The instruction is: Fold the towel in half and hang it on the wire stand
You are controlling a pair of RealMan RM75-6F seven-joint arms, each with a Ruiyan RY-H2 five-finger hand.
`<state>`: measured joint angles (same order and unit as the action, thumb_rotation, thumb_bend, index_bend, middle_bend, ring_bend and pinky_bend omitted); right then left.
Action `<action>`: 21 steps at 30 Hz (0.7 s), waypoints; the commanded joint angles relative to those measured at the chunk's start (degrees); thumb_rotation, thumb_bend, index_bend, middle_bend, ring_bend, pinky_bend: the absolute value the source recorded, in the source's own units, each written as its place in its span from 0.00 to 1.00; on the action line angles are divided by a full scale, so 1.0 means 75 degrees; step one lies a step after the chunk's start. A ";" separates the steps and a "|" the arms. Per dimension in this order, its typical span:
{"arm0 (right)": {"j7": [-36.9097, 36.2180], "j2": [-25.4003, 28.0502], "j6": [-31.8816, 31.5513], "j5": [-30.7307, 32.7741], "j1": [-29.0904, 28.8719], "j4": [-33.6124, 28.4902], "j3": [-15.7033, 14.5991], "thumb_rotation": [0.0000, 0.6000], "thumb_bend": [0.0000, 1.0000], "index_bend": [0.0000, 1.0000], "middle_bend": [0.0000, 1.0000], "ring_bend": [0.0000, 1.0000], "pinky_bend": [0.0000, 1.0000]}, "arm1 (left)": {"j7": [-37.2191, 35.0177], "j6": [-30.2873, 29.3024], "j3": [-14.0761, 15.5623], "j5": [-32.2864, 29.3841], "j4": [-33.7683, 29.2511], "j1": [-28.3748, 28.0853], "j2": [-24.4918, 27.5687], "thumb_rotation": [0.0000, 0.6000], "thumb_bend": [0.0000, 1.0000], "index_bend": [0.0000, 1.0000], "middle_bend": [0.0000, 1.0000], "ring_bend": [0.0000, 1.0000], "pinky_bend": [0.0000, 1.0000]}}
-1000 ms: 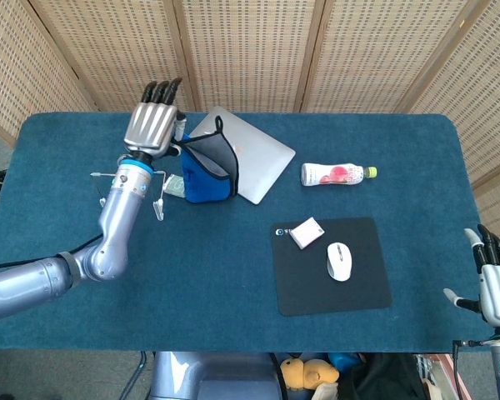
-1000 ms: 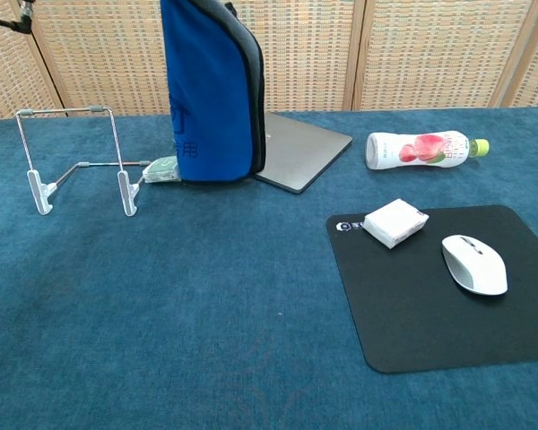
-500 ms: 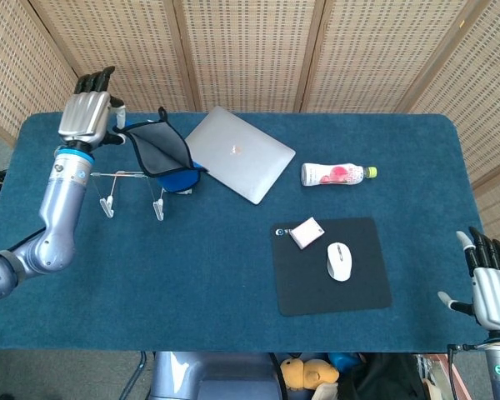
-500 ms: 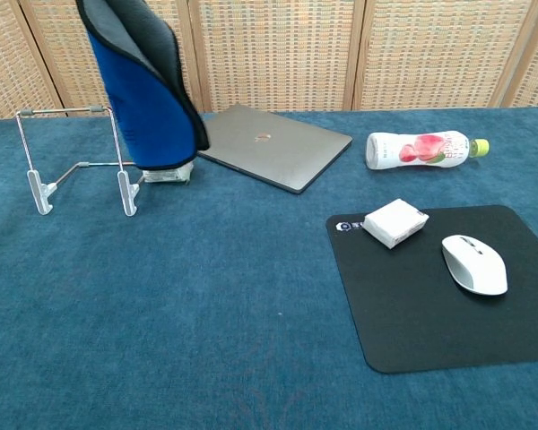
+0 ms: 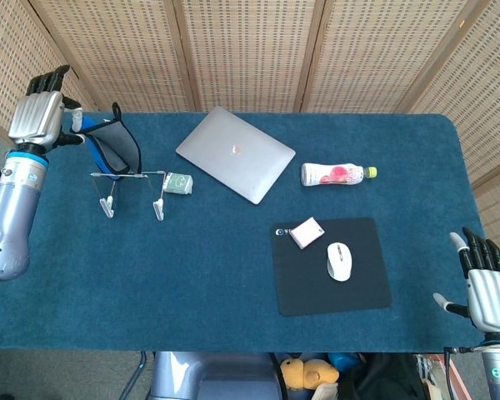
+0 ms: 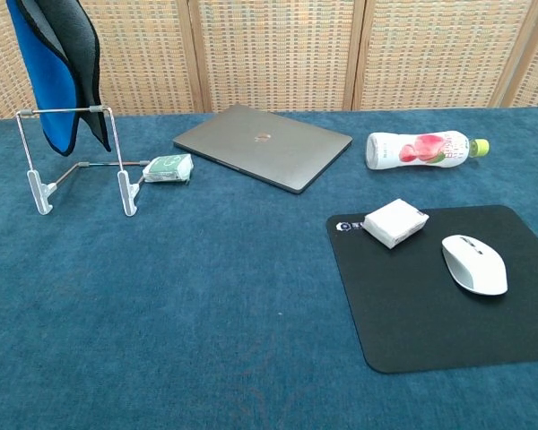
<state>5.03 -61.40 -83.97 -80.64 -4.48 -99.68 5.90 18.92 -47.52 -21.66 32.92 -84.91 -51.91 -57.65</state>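
My left hand [image 5: 38, 118] is raised at the table's far left and holds the folded blue and grey towel [image 5: 112, 146] by its top. The towel [image 6: 61, 72] hangs down in the air just behind the top bar of the wire stand [image 6: 76, 161]; whether it touches the bar I cannot tell. The wire stand [image 5: 132, 187] is upright on the blue table. The chest view does not show the left hand. My right hand [image 5: 486, 287] is low at the near right corner, fingers spread, holding nothing.
A small green packet [image 5: 178, 183] lies beside the stand. A grey laptop [image 5: 236, 153] lies shut at the back middle. A bottle [image 5: 336, 174] lies on its side. A black mouse pad [image 5: 354, 287] carries a white mouse [image 5: 339, 261] and a small white box [image 5: 307, 232].
My left hand has carried the towel leftward from over the laptop to behind the wire stand. The green packet is now uncovered. My right hand has moved sideways a little.
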 commanded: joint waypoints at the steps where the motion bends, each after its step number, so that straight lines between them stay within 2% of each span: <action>1: -0.0044 0.0024 -0.0049 -0.0061 0.0021 -0.0026 -0.0013 1.00 0.00 0.00 0.00 0.00 0.00 | -0.0157 -0.0031 0.0071 0.0112 -0.0167 0.0123 0.0116 1.00 0.56 0.80 0.00 0.00 0.00; 21: -0.0280 0.0158 -0.0212 -0.0369 0.0110 -0.0132 -0.0102 1.00 0.00 0.00 0.00 0.00 0.00 | -0.1556 -0.0235 0.0419 0.1218 -0.1109 0.1162 0.0663 1.00 0.55 0.80 0.00 0.00 0.00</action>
<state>2.96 -60.25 -85.53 -83.37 -3.68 -100.64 5.15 7.97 -49.11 -18.89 41.27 -92.68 -43.75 -53.02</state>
